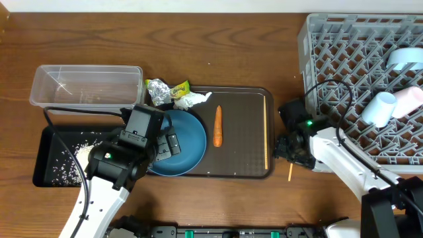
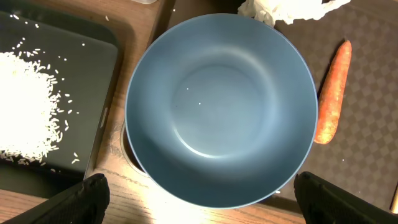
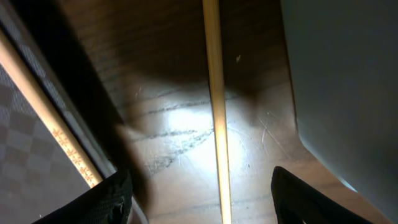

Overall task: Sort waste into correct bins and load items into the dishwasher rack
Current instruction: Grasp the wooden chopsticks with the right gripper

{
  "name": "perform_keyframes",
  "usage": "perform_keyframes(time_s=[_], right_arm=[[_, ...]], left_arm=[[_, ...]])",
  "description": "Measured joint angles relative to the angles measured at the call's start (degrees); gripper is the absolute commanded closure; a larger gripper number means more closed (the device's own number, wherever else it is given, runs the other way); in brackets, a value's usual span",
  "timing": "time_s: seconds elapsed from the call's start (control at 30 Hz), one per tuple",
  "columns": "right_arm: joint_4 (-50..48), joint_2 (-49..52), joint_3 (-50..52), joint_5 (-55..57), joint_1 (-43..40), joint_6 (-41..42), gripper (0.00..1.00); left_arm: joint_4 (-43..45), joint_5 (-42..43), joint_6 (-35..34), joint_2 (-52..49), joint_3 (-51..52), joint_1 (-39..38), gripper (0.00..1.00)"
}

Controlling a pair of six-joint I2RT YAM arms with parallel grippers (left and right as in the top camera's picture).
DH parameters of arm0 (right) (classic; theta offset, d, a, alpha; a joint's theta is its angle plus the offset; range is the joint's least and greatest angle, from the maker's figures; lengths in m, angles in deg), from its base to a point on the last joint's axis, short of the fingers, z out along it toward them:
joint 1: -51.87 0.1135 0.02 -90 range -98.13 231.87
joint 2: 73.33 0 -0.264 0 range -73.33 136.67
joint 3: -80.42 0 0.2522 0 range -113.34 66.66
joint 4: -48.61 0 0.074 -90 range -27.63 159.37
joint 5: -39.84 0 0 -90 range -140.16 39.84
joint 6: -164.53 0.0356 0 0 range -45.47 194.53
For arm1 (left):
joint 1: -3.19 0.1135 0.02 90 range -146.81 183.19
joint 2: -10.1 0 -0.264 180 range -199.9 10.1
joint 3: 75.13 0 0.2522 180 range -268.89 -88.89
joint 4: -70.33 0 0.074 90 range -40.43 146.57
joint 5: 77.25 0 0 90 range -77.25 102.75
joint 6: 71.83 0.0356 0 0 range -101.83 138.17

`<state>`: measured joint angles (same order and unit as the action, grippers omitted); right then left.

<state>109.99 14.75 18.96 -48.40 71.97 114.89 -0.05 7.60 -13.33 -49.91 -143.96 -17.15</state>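
The large dark-blue bowl [image 1: 185, 142] [image 2: 221, 112] sits empty at the left end of the dark brown serving tray [image 1: 241, 149]. My left gripper [image 1: 164, 143] [image 2: 202, 199] is open, its fingers well above the bowl. The carrot [image 1: 218, 125] [image 2: 329, 93] lies on the tray, with the tissue [image 1: 193, 100] [image 2: 280, 9] and wrapper [image 1: 164, 90] behind the bowl. Rice [image 1: 82, 151] [image 2: 25, 106] lies in the black tray [image 1: 46, 168]. My right gripper [image 1: 289, 151] [image 3: 202, 193] is open, straddling a chopstick [image 1: 289, 172] [image 3: 214, 93] on the table. The second chopstick [image 1: 266, 132] [image 3: 43, 118] lies on the serving tray.
The clear tub [image 1: 86, 86] stands behind the black tray. The grey dishwasher rack [image 1: 344, 59] [image 3: 342, 81] stands at the right, holding the white cup [image 1: 380, 109] and the light-blue bowl [image 1: 404, 59]. The rack wall is close beside my right gripper.
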Motion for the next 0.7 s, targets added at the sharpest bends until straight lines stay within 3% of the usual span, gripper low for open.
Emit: perform_keyframes(time_s=[0.37,0.7], right_arm=[[-3.15,0.00,1.31,0.42,-0.55,0.09,0.36],[-3.91,0.00,1.44,0.66,-0.52,0.20,0.36]], left_arm=[[0.00,0.00,0.00,0.00,0.00,0.00,0.02],[0.00,0.00,0.00,0.00,0.00,0.00,0.02]])
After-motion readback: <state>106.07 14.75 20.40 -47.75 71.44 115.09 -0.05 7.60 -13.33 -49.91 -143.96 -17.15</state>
